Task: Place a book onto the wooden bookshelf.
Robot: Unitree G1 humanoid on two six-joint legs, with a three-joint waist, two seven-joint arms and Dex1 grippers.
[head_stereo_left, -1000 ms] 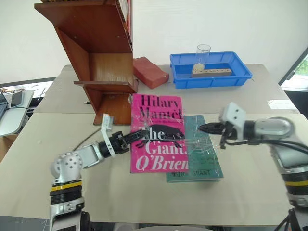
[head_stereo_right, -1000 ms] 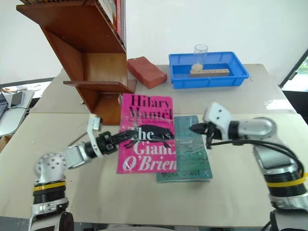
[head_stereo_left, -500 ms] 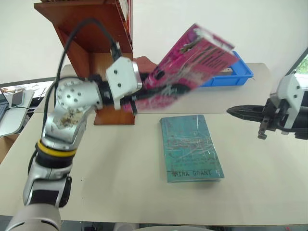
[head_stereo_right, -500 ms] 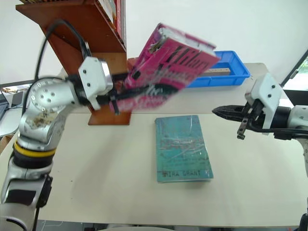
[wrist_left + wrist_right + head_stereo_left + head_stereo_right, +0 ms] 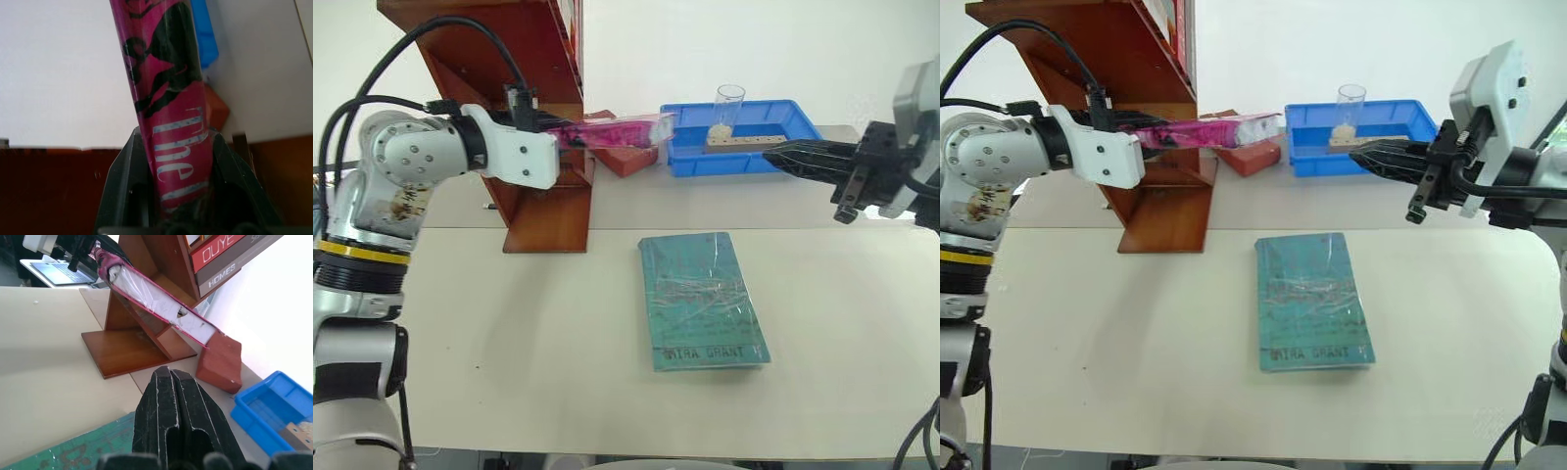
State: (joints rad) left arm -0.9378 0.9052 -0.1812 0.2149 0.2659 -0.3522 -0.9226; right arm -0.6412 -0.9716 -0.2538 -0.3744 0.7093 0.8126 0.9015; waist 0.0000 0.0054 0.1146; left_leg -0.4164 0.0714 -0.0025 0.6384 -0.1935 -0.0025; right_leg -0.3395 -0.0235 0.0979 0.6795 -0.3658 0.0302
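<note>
Left gripper (image 5: 558, 135) pinches the pink book (image 5: 617, 130) flat, level with the bookshelf (image 5: 524, 108) ledge at 10 o'clock for sliding in; right gripper (image 5: 1361, 149) pressed together, empty, clear at 2.

My left arm (image 5: 401, 176): silver metal shells, round joint cap with ring of small screws, scuffed brownish patches on it, yellow band edged in black below, black cable looping over the top. White wrist housing (image 5: 514, 152). My right arm (image 5: 1518, 166): silver, white angular block at wrist, black cable beside it. Right gripper (image 5: 178, 418): two black fingers, whitish scratches along the edges.
</note>
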